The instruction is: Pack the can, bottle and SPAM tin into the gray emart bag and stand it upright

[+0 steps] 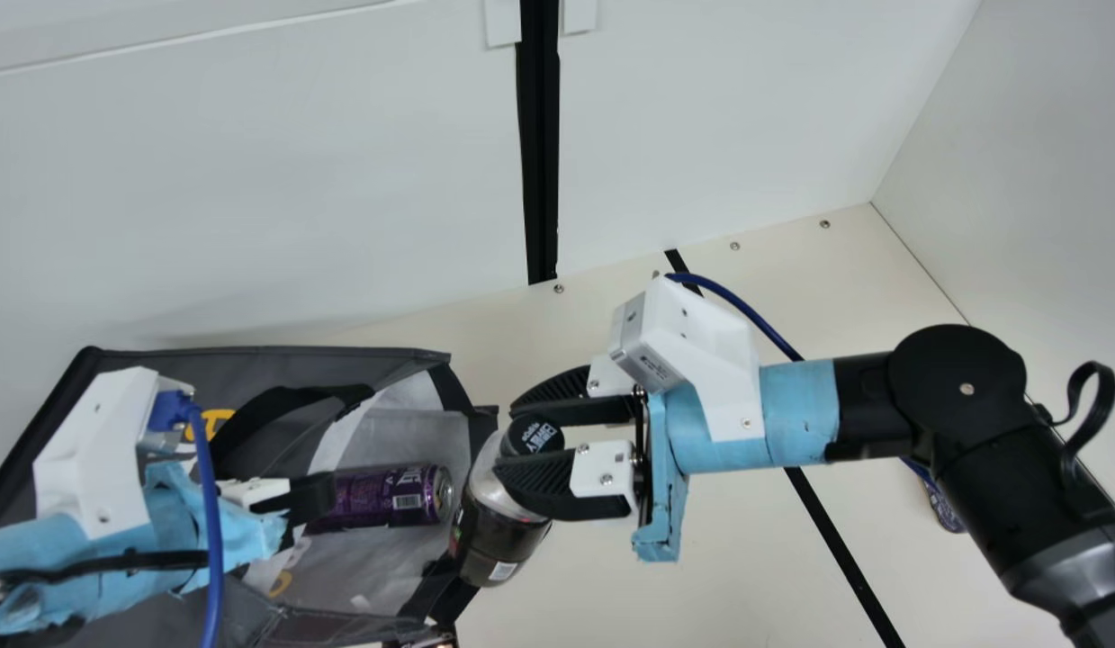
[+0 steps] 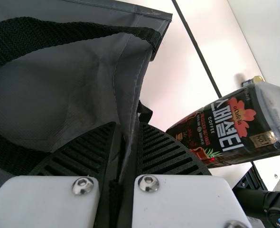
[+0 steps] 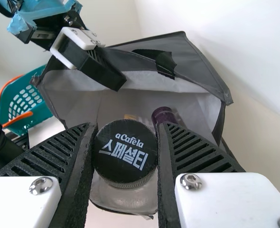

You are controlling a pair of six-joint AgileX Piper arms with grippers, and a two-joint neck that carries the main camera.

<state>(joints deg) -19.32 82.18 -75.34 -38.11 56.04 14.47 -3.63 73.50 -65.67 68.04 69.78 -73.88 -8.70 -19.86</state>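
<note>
Cream table [image 1: 701,598], and a black-capped, dark-labelled bottle [image 1: 501,540].

The right gripper [image 1: 510,436] holds the tilted bottle [image 1: 501,535] by its dark cap at the mouth of the gray bag [image 1: 278,364]. Inside lies the purple can [image 1: 400,493], partly behind the left gripper [image 1: 319,496].
</note>
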